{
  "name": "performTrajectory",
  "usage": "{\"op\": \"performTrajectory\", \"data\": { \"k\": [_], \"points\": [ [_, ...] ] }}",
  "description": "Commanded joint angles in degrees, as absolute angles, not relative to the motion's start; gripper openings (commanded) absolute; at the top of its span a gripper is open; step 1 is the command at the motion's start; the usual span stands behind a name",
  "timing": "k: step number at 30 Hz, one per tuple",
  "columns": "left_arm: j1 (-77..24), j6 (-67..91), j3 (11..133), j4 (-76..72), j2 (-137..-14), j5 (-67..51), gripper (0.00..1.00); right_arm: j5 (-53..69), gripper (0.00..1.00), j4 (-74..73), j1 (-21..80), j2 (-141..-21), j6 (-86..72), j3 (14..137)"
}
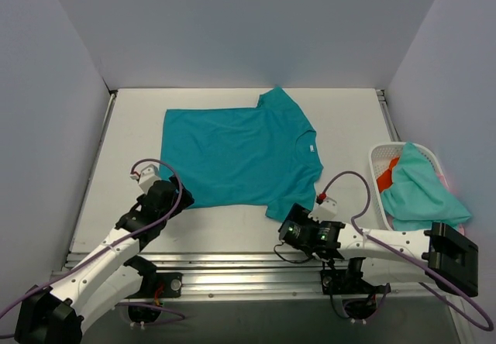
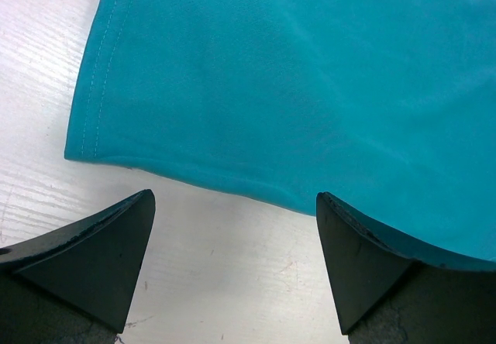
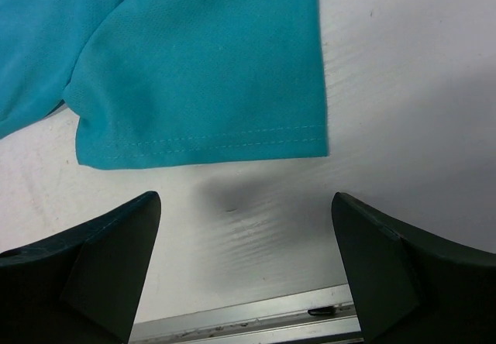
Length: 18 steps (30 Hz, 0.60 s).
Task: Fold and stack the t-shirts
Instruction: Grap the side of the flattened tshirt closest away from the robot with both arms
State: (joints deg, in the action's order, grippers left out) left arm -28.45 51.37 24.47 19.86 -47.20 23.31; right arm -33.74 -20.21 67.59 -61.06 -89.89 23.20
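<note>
A deep teal short-sleeved cloth t-shirt [image 1: 240, 154] is lying spread flat in the middle of the white table [image 1: 132, 166]. In the overhead view its neck opening is pointing toward the right of the frame and its hem toward the left. One sleeve is reaching toward the top of the frame and the other toward the bottom.

The left tool [image 2: 232, 204] is sitting at the lower left corner of the shirt with its fingers spread wide apart and nothing between them. In its wrist view the stitched hem corner is filling the upper part of the frame.

The right tool [image 3: 246, 204] is also standing wide apart and gripping nothing, just below the stitched edge of the lower sleeve.

At the right edge of the overhead view, a white plastic lattice basket [image 1: 377, 158] is holding a crumpled paler aqua shirt [image 1: 418, 189] and an orange-red shirt [image 1: 390, 175] beneath it.
</note>
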Motion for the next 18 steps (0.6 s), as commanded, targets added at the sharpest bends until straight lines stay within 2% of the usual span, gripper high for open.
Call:
{"op": "performTrajectory", "data": {
  "k": [1, 7, 18],
  "points": [
    [-28.7, 50.9, 25.8, 16.1, -48.2, 23.4, 0.94, -38.7, 0.88, -27.1, 67.9, -67.3, -89.4, 29.0],
    [-28.7, 49.9, 25.9, 13.8, -50.1, 22.9, 0.94, -39.1, 0.91, -27.2, 66.5, -72.0, -88.2, 31.5],
    [-28.7, 48.2, 25.9, 13.2, -48.7, 22.6, 0.94, -36.6, 0.88, -28.9, 58.9, -68.7, -81.5, 31.4]
  ]
}}
